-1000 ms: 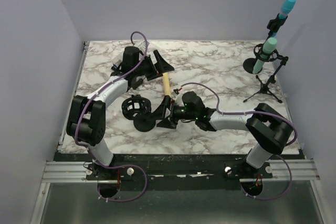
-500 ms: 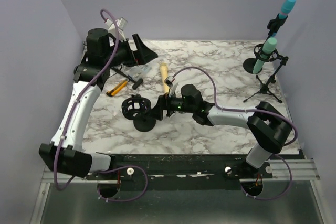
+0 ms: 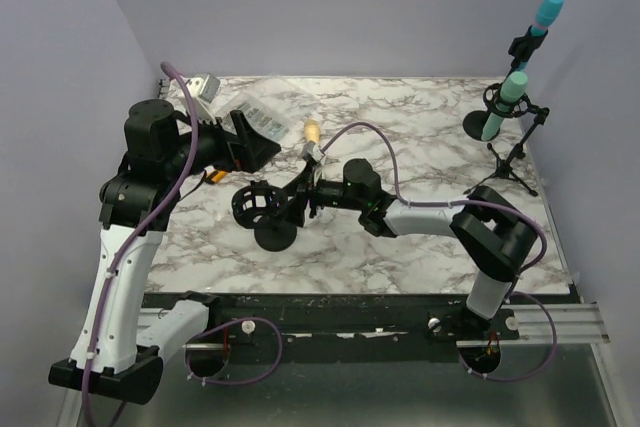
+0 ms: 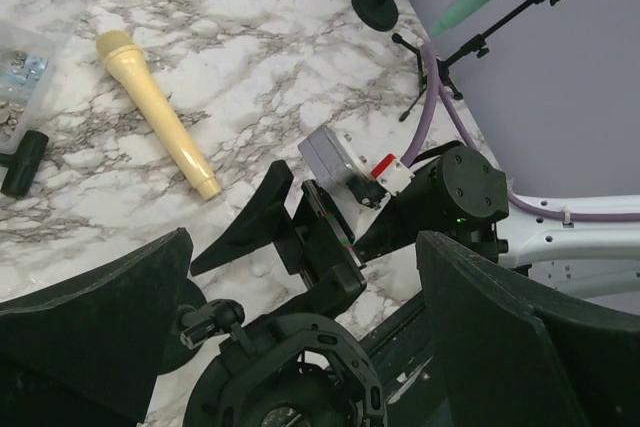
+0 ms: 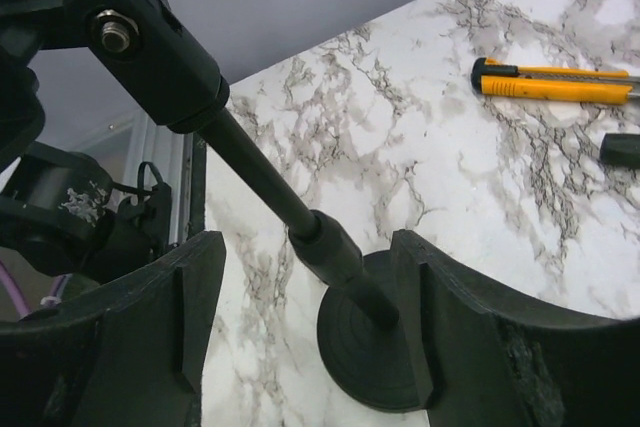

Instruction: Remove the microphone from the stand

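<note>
The cream microphone [image 4: 155, 112] lies flat on the marble, out of the stand; only its top end shows in the top view [image 3: 312, 129]. The black stand has an empty round shock mount [image 3: 255, 203] and a disc base [image 3: 275, 238]. My left gripper [image 3: 260, 141] is open and empty, raised above the table left of the microphone, and looks down on the mount [image 4: 290, 372]. My right gripper [image 3: 299, 197] is open, its fingers [image 5: 195, 302] on either side of the stand's pole [image 5: 265, 187] above the base [image 5: 375, 352], not touching it.
Two teal microphones [image 3: 546, 11] [image 3: 506, 99] sit in stands at the far right, with a tripod [image 3: 508, 162] beside them. A yellow utility knife [image 5: 555, 82] lies left of the stand. A clear box of small parts [image 3: 262, 119] sits at the back left.
My left arm has risen and swung back to the left, away from the microphone. My right gripper has moved left and now straddles the stand's pole.
</note>
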Robot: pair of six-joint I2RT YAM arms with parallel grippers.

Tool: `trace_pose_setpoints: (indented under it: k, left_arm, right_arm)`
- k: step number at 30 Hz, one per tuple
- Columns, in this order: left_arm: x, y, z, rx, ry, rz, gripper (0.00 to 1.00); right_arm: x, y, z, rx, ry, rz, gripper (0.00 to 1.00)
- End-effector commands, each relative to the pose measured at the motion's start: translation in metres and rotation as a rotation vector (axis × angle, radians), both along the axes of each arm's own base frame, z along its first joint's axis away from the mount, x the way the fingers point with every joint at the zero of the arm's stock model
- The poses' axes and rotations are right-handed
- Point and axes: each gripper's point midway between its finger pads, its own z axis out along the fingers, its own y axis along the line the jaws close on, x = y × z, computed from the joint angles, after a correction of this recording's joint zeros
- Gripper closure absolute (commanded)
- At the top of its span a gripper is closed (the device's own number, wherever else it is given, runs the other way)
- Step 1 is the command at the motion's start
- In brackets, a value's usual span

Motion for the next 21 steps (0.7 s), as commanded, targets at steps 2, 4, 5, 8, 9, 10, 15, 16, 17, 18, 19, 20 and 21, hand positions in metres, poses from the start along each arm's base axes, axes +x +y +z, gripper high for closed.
trace_pose_setpoints:
  k: [2, 4, 5, 8, 9, 10, 15, 16, 17, 18, 19, 20, 21]
  left_arm:
    - [-0.009, 0.012, 0.002, 0.047, -0.028, 0.042, 0.01]
    - [-0.012, 0.013, 0.005, 0.052, -0.035, 0.041, 0.02]
    - [-0.013, 0.014, 0.006, 0.053, -0.037, 0.042, 0.01]
    - [-0.017, 0.016, 0.011, 0.055, -0.054, 0.050, 0.01]
    - [-0.018, 0.017, 0.013, 0.056, -0.061, 0.055, 0.01]
    - [-0.019, 0.018, 0.014, 0.056, -0.068, 0.059, 0.02]
    - [-0.025, 0.021, 0.023, 0.048, -0.099, 0.073, 0.01]
    - [-0.026, 0.020, 0.024, 0.044, -0.105, 0.072, 0.01]
    - [-0.026, 0.021, 0.024, 0.044, -0.108, 0.076, 0.01]
    - [-0.026, 0.022, 0.025, 0.041, -0.112, 0.081, 0.02]
    - [-0.027, 0.022, 0.026, 0.038, -0.116, 0.085, 0.02]
    - [-0.027, 0.022, 0.027, 0.034, -0.120, 0.086, 0.02]
    - [-0.027, 0.022, 0.028, 0.028, -0.123, 0.089, 0.01]
  right_arm:
    - [0.000, 0.020, 0.027, 0.092, -0.128, 0.087, 0.29]
    - [0.000, 0.023, 0.029, 0.100, -0.135, 0.087, 0.29]
    - [0.000, 0.025, 0.031, 0.106, -0.135, 0.088, 0.30]
    - [-0.001, 0.031, 0.035, 0.139, -0.115, 0.090, 0.34]
    - [-0.001, 0.033, 0.034, 0.146, -0.105, 0.092, 0.36]
    - [-0.003, 0.036, 0.036, 0.159, -0.102, 0.088, 0.38]
    - [0.000, 0.041, 0.034, 0.153, -0.112, 0.010, 0.61]
    - [0.004, 0.039, 0.033, 0.145, -0.113, -0.025, 0.67]
    - [0.006, 0.035, 0.036, 0.141, -0.115, -0.054, 0.70]
    - [0.012, 0.030, 0.036, 0.128, -0.111, -0.102, 0.76]
    - [0.017, 0.024, 0.037, 0.109, -0.103, -0.149, 0.81]
    - [0.020, 0.017, 0.040, 0.094, -0.107, -0.186, 0.89]
    - [0.027, 0.009, 0.039, 0.061, -0.099, -0.240, 0.98]
